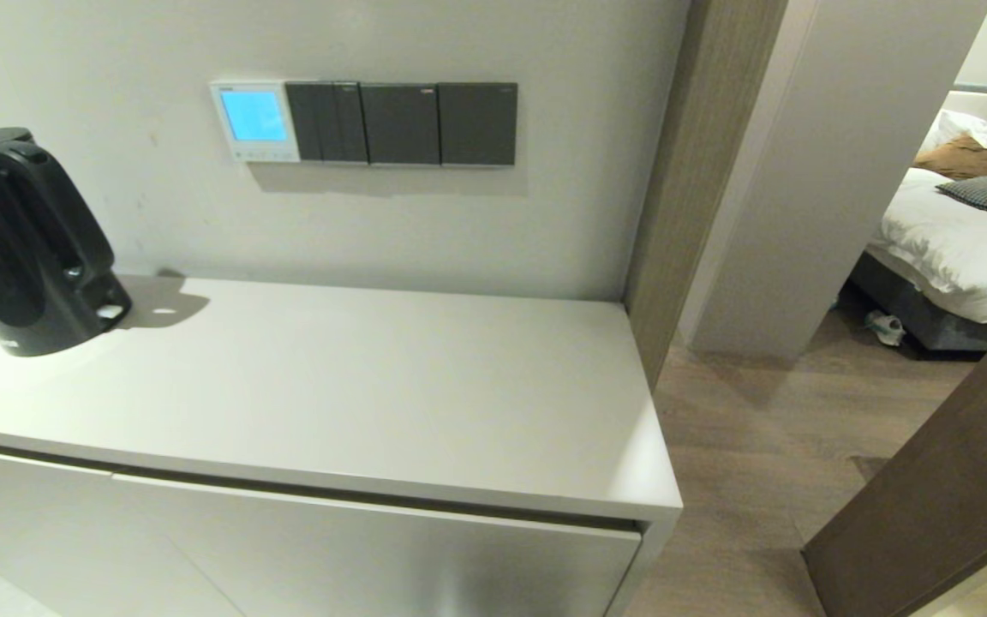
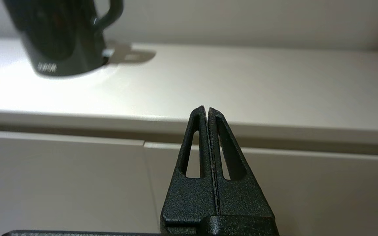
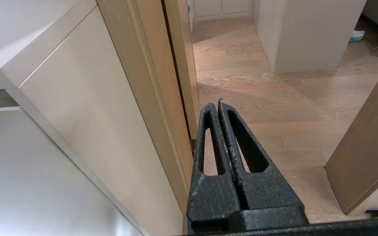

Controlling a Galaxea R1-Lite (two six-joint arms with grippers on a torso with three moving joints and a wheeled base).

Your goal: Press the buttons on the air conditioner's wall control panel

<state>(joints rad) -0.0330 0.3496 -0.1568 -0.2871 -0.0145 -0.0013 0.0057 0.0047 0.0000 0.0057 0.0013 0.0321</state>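
Head view, control panel (image 1: 254,121) wall-mounted, hands unseen

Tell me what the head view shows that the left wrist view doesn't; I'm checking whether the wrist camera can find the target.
Only the head view shows the wall control panel with its lit blue screen, the dark switches beside it, and the bed through the doorway. No arm appears there.

Only the left wrist view shows the left gripper, jaws shut and empty, low in front of the cabinet front.

Both show the black kettle and the white cabinet top.
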